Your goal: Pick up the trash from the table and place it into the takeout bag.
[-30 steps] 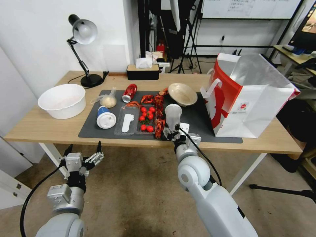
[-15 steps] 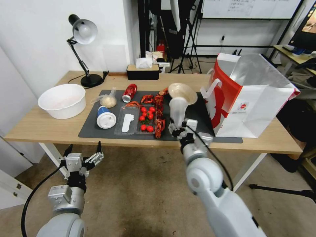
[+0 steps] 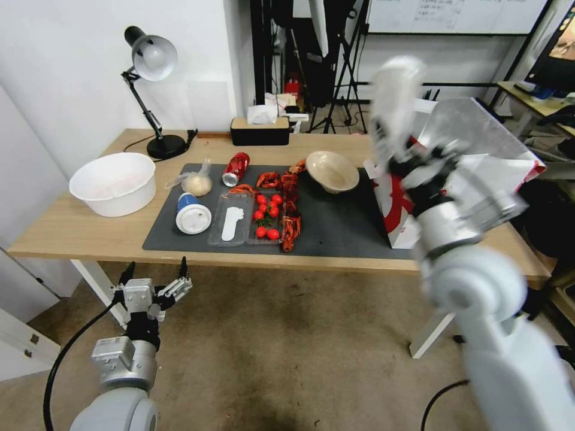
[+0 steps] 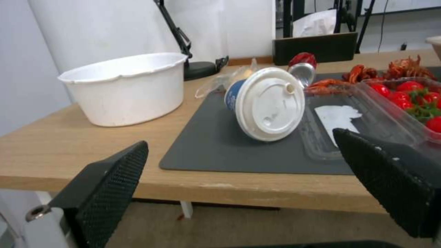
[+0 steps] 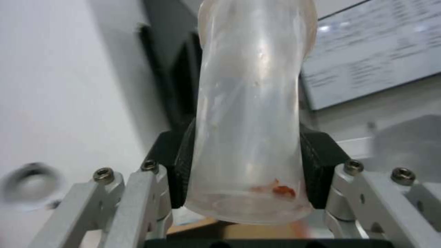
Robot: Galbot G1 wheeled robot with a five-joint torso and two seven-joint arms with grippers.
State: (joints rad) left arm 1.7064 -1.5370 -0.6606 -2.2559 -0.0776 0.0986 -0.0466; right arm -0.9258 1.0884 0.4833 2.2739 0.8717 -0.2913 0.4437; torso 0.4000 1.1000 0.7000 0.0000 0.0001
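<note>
Spanning the middle of the frame, the bench carries the takeout bag at right. Right tool, raised in front of that bag at upper right, is clamped on the clear plastic cup. Left tool hangs at lower left below the bench edge, fingers spread apart. Blue cup lies on the mat.

On the tabletop a mat carries the lidded cup, can and bowl (left to right); the takeout bag stands at its right end.
</note>
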